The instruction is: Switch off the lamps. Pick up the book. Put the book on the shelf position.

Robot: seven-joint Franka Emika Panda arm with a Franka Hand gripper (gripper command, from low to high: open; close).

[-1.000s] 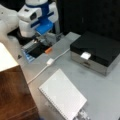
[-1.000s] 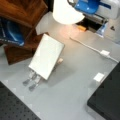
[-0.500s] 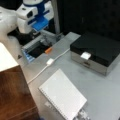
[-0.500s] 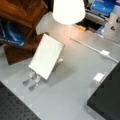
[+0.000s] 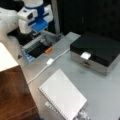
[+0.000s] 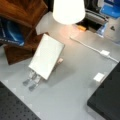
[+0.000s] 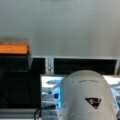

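The book (image 5: 62, 96), a white spiral-bound notebook, leans tilted on a small metal rack (image 5: 82, 115) in both front views; its cover (image 6: 46, 56) faces up. The shelf position, a dark reddish-brown wooden block (image 5: 12, 95), stands beside it (image 6: 22, 13). A lamp with a white shade (image 6: 68, 10) glows and throws light on the table. My gripper (image 5: 44, 35) hangs under the white and blue wrist, above a grey tray (image 5: 31, 51) holding an orange button (image 5: 48, 50), far from the book. The wrist view shows the orange button (image 7: 13, 48) but no fingers.
A black-topped silver box (image 5: 97, 51) sits at a front view's right. A white cable with an inline switch (image 5: 50, 61) runs across the grey table (image 5: 100, 95). A white rounded housing (image 7: 85, 96) fills the lower wrist view.
The arm has moved down and away from the tray with the orange button. The lamp glows as before, and the book has not moved.
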